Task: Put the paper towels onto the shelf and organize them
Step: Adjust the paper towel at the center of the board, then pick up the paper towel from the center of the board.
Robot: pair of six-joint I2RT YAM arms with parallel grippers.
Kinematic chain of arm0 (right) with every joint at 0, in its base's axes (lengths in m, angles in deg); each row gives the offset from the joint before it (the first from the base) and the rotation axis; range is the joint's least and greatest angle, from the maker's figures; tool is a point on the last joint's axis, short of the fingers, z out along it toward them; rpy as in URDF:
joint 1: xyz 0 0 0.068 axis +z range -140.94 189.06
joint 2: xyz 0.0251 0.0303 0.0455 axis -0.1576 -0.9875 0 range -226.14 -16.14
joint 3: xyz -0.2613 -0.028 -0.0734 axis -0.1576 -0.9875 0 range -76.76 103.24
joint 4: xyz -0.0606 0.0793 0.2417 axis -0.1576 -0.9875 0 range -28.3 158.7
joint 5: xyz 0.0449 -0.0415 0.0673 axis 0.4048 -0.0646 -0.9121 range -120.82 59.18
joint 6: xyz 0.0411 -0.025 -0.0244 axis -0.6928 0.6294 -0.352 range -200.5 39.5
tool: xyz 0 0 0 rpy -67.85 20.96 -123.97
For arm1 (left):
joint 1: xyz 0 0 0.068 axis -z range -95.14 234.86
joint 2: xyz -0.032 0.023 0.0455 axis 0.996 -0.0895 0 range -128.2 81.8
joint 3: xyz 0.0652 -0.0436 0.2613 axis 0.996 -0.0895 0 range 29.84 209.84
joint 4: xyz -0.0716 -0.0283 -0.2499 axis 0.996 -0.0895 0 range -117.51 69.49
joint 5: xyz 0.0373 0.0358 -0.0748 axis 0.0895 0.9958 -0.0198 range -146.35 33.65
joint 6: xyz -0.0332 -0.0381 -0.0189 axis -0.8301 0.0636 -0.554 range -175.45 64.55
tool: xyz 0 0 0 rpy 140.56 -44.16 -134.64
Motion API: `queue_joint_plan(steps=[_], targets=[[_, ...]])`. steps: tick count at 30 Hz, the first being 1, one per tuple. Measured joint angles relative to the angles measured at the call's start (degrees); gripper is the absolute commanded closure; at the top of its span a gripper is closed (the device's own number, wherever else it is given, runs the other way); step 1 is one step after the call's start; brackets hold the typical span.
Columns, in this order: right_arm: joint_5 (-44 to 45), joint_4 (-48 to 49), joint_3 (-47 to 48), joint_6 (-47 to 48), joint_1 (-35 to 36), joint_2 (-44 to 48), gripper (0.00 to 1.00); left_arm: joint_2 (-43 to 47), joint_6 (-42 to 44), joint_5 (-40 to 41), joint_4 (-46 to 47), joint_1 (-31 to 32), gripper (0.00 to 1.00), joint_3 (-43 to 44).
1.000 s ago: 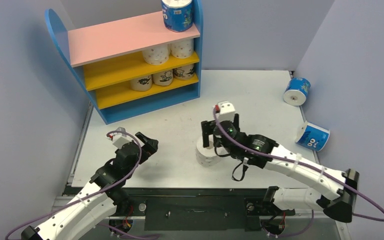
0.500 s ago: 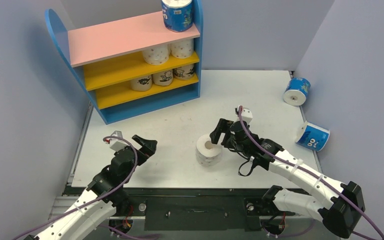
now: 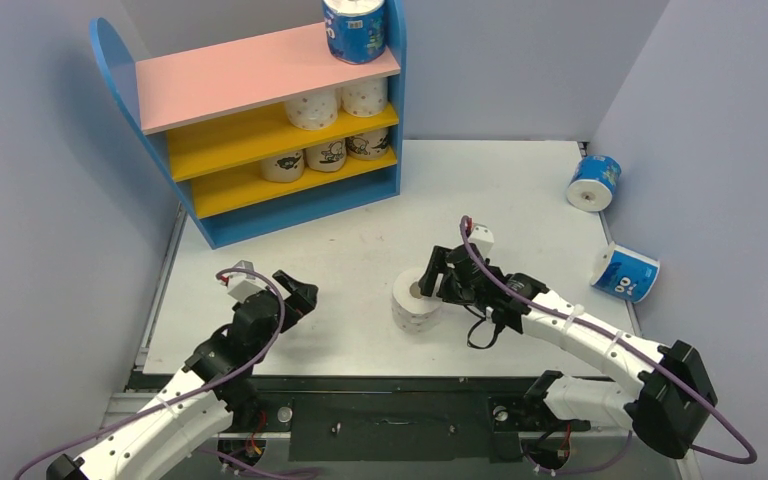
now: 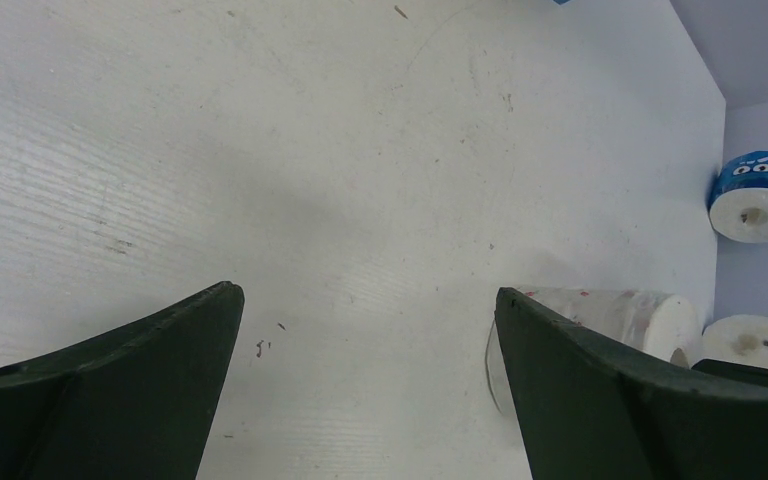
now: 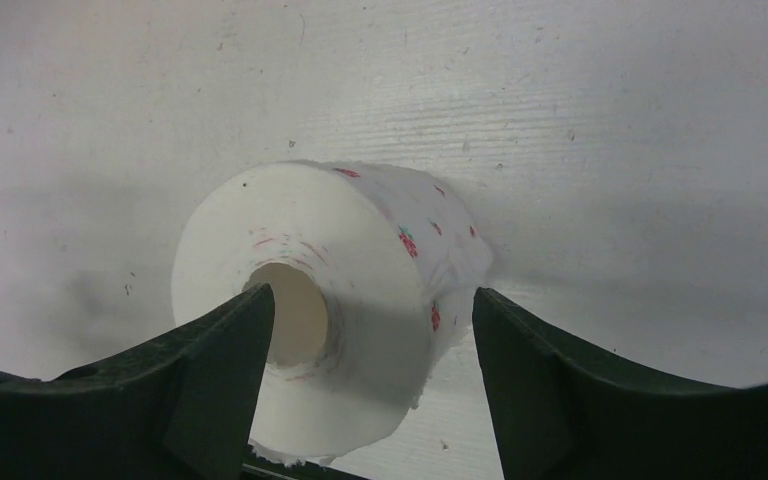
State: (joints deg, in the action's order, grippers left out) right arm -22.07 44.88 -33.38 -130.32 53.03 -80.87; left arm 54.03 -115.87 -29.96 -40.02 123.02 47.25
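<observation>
A white dotted paper towel roll (image 3: 415, 302) stands on end on the table, core up. My right gripper (image 3: 438, 276) is open at its right side. In the right wrist view the roll (image 5: 360, 250) sits partly between the open fingers (image 5: 210, 370) of the right gripper (image 5: 370, 292); I cannot tell whether they touch it. My left gripper (image 3: 295, 293) is open and empty over bare table (image 4: 365, 292). The shelf (image 3: 250, 75) holds one blue roll (image 3: 355, 28) on top, two dotted rolls (image 3: 312, 108) and three tan rolls (image 3: 326, 154).
Two blue rolls lie on their sides at the right wall, one far (image 3: 594, 182) and one nearer (image 3: 625, 272). They also show in the left wrist view (image 4: 758, 195). The shelf's left halves are bare. Walls close in the table's left, back and right.
My right gripper has swung from above the dotted roll to its right side and lowered towards it. The roll stays put. The left arm held still.
</observation>
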Motion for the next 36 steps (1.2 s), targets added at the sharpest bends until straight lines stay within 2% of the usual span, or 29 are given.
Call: queue_joint_plan(steps=[6,18,32,36], targets=[[0.7,-1.8,1.2,0.1,0.8,-1.5,0.4,-1.1,0.1,0.0,-0.1,0.0,0.02,0.3],[2.0,-4.2,3.3,0.3,2.6,-4.4,0.47,-0.3,0.3,0.3,-0.2,0.0,0.02,0.3],[3.0,-5.2,4.2,1.2,3.3,-6.1,0.68,0.2,0.7,0.4,-0.5,0.0,0.02,0.3],[3.0,-5.8,4.5,1.1,3.4,-6.1,0.71,0.4,0.7,0.5,-0.9,0.0,0.02,0.3]])
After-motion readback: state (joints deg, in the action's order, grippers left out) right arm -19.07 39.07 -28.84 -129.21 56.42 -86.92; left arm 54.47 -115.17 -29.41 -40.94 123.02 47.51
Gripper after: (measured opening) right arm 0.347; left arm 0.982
